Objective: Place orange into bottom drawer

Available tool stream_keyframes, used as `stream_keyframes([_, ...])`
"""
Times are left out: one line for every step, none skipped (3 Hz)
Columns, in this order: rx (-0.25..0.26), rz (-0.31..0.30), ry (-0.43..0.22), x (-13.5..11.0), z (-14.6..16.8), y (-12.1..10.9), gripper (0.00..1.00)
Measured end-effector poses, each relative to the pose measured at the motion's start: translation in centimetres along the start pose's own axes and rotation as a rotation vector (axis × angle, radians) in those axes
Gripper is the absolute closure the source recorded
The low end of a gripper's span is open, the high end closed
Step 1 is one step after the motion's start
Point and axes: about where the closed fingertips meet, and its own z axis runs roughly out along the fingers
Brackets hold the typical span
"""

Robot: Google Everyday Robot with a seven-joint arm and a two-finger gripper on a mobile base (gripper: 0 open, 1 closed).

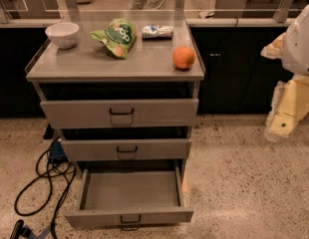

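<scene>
The orange point(184, 58) sits on the grey cabinet top point(94, 66), near its right front corner. The bottom drawer point(130, 216) is pulled far out below the two upper drawers, and its tray point(132, 189) shows nothing inside. Its black handle is at the front centre. My gripper point(280, 126) hangs at the right edge of the view, well to the right of the cabinet and above the level of its top, apart from the orange.
A white bowl point(62, 34), a green snack bag point(116, 37) and a small white-blue packet point(157, 31) lie on the cabinet top. The top drawer point(119, 112) and middle drawer point(125, 149) stand slightly open. Black cables point(42, 183) lie on the floor at left.
</scene>
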Motion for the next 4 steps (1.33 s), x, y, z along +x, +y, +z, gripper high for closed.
stream_keyframes([0.008,0.014,-0.011,0.3,0.3,-1.3,0.00])
stream_keyframes([0.063,0.061,-0.063,0.9,1.3,-4.6,0.00])
stream_keyframes([0.134,0.099,-0.175,0.5,3.3,-8.4,0.00])
stream_keyframes([0.185,0.109,-0.247,-1.0,4.7,-11.2,0.00])
